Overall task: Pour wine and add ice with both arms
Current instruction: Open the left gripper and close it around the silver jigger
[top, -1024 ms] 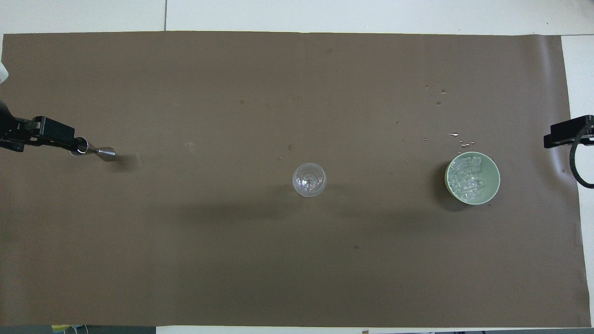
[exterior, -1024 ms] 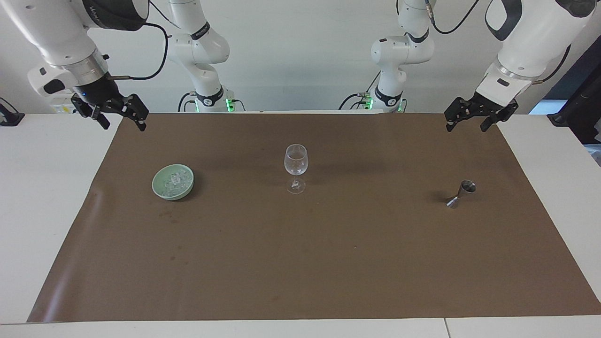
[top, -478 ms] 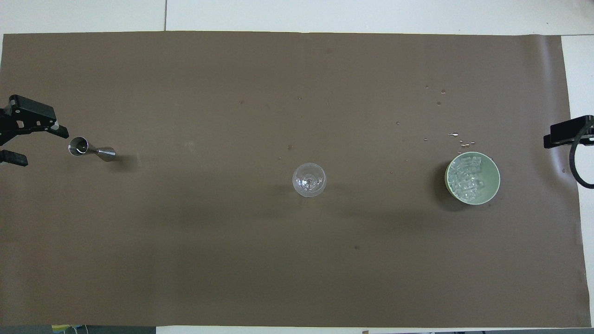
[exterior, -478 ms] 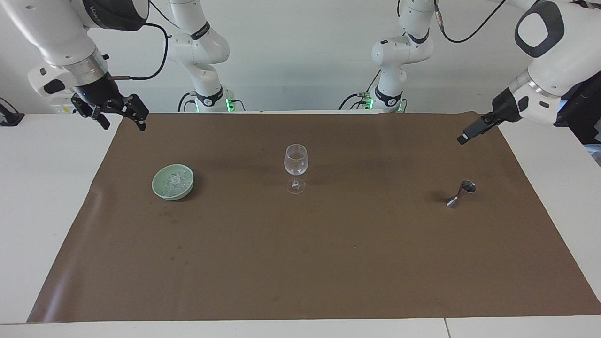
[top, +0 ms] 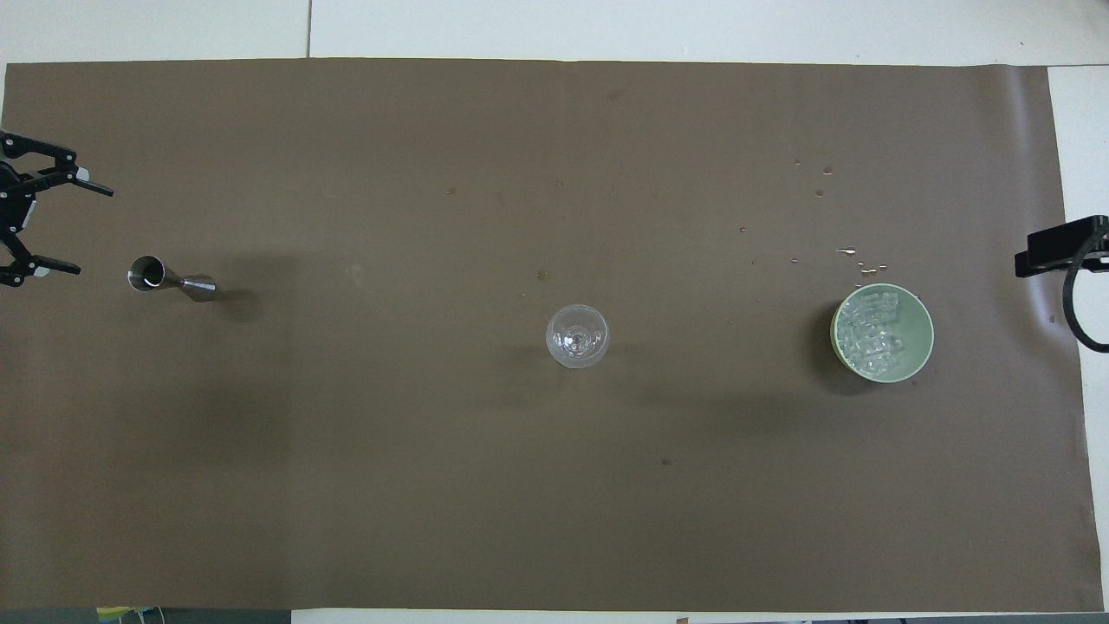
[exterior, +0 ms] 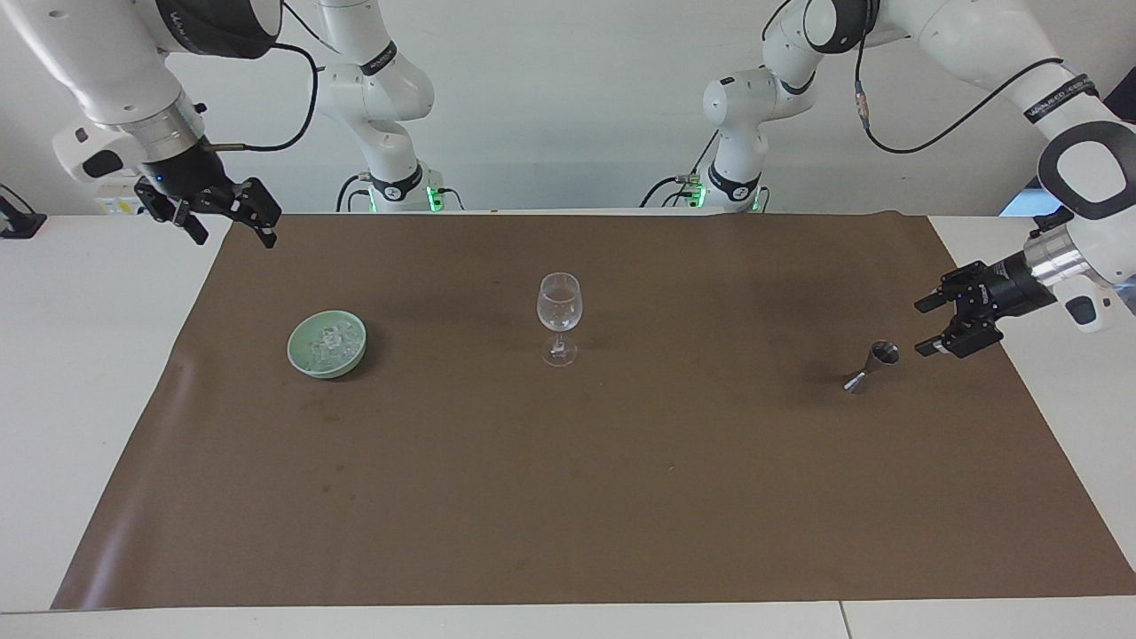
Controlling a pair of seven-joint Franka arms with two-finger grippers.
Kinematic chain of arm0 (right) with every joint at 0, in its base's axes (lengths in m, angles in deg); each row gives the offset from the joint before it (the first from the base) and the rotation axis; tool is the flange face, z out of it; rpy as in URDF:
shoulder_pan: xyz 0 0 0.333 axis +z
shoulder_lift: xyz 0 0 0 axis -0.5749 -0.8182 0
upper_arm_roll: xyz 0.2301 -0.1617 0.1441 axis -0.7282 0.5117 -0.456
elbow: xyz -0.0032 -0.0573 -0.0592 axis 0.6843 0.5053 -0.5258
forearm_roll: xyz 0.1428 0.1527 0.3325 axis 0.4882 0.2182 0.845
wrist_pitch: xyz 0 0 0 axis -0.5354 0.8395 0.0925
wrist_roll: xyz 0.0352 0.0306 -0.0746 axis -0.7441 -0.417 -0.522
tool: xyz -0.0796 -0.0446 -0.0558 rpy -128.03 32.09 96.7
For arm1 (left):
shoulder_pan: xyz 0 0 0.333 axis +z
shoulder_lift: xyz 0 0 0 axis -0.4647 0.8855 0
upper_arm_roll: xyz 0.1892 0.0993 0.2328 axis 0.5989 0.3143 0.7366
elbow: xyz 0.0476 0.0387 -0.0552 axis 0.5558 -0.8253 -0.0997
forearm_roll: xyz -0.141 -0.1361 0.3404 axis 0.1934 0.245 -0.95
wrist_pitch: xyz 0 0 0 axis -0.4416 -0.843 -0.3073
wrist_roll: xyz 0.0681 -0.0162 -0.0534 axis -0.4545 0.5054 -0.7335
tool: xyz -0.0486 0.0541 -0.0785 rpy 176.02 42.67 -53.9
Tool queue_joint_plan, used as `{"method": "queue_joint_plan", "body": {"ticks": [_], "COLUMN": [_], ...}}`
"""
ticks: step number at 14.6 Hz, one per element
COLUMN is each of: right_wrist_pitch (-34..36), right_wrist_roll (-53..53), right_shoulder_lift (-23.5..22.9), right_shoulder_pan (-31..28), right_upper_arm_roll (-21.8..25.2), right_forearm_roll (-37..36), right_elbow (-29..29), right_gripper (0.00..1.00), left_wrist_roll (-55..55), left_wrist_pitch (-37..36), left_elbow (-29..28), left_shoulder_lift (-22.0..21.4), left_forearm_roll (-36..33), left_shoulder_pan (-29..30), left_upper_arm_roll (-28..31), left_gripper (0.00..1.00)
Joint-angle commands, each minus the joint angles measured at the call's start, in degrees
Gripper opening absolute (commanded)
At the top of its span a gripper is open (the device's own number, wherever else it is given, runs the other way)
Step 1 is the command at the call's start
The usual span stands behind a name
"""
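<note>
Found the left gripper (exterior: 920, 327) spread wide and empty, turned sideways, well above the edge of the mat (exterior: 568, 497) at the left arm's end, just beside the jigger (exterior: 871, 366) but apart from it. Saw the right gripper (exterior: 232, 235) open too, holding nothing, waiting over the mat's side edge at the right arm's end, well apart from the bowl (exterior: 328, 368). Noted the ice (exterior: 328, 342) heaped in that bowl, and the stemmed glass (exterior: 559, 311) upright mid-mat between bowl and jigger. Judged the step in hand to be the reach for the jigger. Called for level travel, jaws straddling the narrow waist, then a centred close. Risked tipping so light a cup by touching one side first. Could not tell its fill.
</note>
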Motion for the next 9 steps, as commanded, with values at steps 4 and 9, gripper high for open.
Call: {"method": "queue_joint_plan", "body": {"ticks": [4,9], "right_wrist_pitch": [0.5,0.5], "right_wrist_roll": [0.6,0.7], "right_shoulder_lift": [0.7,0.7], "right_shoulder_pan": [-0.6,-0.6], "right_upper_arm_roll": [-0.5,-0.5], "right_forearm_roll": [0.6,0.6], "right_elbow": [0.7,0.8], "right_gripper": [1.00,1.00], "left_wrist_roll": [-5.4,-8.3], "left_wrist_pitch": [-3.4,2.8], "left_elbow": [2.2,-3.0], "left_shoulder_lift": [8.9,10.6], "left_forearm_roll": [10.8,17.2], "left_shoulder_pan": [6.5,9.5], "left_upper_arm_roll": [1.4,1.4], "left_gripper": [1.00,1.00]}}
